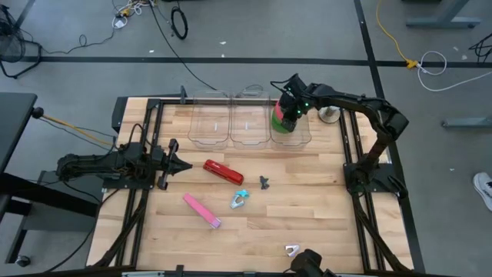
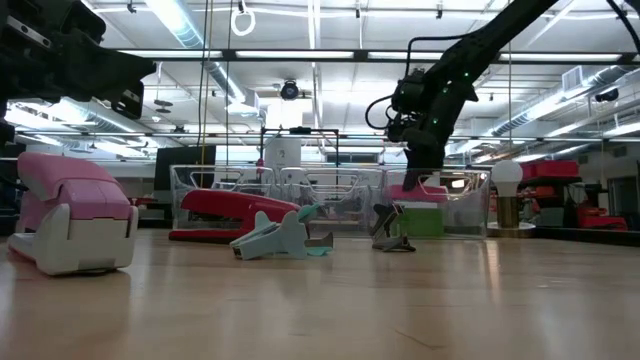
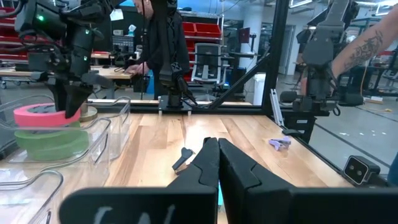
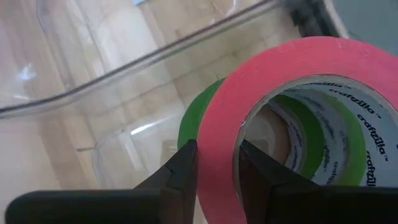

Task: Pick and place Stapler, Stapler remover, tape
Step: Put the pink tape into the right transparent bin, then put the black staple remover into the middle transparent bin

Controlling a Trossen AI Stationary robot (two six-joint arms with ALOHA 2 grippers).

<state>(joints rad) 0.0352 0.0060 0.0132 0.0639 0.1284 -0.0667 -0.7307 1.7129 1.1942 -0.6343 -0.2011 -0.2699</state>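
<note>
While gripped — red tape seemingly flat

Bright, even light from overhead ceiling strips; the table shows only soft shadows; the pink stapler nearest the low camera is blurred; clear bins carry pale glare.
</note>
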